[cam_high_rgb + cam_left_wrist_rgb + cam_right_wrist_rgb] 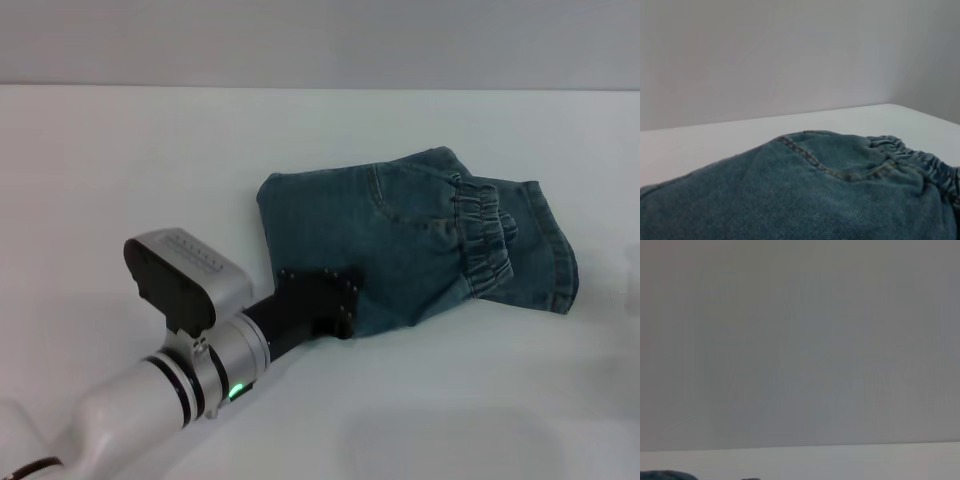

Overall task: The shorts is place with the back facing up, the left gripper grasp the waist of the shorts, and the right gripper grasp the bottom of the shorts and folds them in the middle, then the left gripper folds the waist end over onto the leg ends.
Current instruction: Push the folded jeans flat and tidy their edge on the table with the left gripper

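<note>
The blue-green denim shorts [400, 240] lie folded in a compact bundle right of the table's middle. The ruffled elastic waist [485, 235] rests on top toward the right, just short of the straight leg ends [560, 265] that stick out beyond it. My left gripper [335, 300], on the green-ringed arm, sits low at the bundle's near left edge, touching the denim. The left wrist view is filled along its lower half by the shorts [815, 200], with a curved pocket seam and the gathered waist [920, 160]. The right gripper is out of view.
A white table [120, 160] stretches around the shorts, with a grey wall [320, 40] behind it. The right wrist view shows the wall [800, 340], a strip of tabletop [840, 462] and a bit of the denim at the bottom left.
</note>
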`<state>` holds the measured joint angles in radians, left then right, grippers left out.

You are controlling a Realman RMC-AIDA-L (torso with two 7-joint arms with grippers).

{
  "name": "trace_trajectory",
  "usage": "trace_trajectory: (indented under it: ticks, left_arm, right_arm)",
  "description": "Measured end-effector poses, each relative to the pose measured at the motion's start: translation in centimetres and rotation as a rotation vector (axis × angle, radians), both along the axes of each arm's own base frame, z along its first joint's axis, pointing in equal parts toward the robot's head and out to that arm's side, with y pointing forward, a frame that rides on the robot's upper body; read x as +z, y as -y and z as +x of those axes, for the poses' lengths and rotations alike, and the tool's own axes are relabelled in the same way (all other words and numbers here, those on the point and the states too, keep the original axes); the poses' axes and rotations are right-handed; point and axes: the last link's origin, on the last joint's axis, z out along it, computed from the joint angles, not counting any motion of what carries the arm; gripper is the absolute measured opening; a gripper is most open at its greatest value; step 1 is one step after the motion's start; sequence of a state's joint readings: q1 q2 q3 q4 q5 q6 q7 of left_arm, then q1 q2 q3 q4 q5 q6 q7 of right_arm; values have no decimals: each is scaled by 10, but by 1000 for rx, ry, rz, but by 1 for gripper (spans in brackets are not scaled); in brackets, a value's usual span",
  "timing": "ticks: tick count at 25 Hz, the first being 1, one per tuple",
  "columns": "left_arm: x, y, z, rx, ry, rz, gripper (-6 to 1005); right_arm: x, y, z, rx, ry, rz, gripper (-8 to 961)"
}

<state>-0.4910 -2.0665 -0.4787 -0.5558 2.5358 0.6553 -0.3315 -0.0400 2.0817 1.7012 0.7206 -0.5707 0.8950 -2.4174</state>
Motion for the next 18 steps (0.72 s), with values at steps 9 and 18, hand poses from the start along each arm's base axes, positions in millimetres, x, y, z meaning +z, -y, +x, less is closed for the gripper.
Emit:
trace_trajectory:
  ticks: [9,18]
  left_arm:
    - [9,-21,4,-4,-8,41,33]
    - [25,-34,11,-57,35,137,38]
  right_arm:
    - [-2,3,1,1,-8,-2,23]
    - [-2,5,-1,14,-10,0,34]
